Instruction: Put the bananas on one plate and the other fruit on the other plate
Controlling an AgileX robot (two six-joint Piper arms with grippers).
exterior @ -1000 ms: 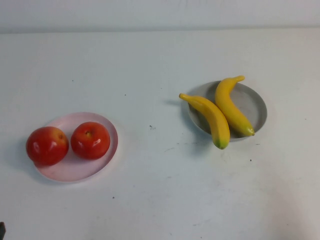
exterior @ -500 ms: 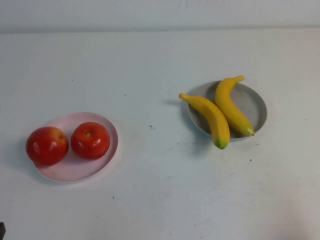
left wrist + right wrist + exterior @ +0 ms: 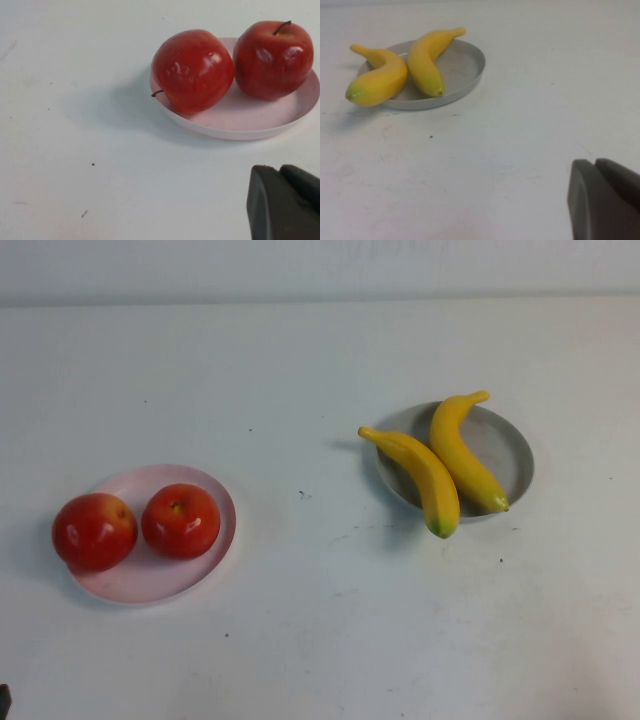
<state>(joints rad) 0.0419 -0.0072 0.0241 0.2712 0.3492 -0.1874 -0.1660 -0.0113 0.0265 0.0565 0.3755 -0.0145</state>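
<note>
Bananas [image 3: 440, 465], two of them, lie side by side on the grey plate [image 3: 510, 455] on your right half of the white table [image 3: 320, 620]. They are yellow with greenish tips and touch along their lengths. The one nearer the table's middle [image 3: 418, 478] overhangs the plate's rim at both ends; the other [image 3: 462, 452] rests more fully inside, its stem pointing away from you.

On your left half sits the pale pink plate [image 3: 205, 570], well apart from the grey one. Two glossy red apples rest on it. One apple [image 3: 181, 521] sits upright near the plate's middle, its yellowish stem dimple facing up. The other apple [image 3: 94, 531] lies at the plate's outer left edge, hanging partly past the rim, and in the left wrist view [image 3: 192, 70] its dark stem points sideways. The two apples are just beside each other, close to touching.

Your left gripper [image 3: 285, 205] shows only as a dark shape in a corner of its wrist view, above bare table near the pink plate, with its fingers together and holding nothing. Your right gripper [image 3: 605, 202] appears the same way in its own wrist view, above bare table near the grey plate, fingers together and holding nothing.
</note>
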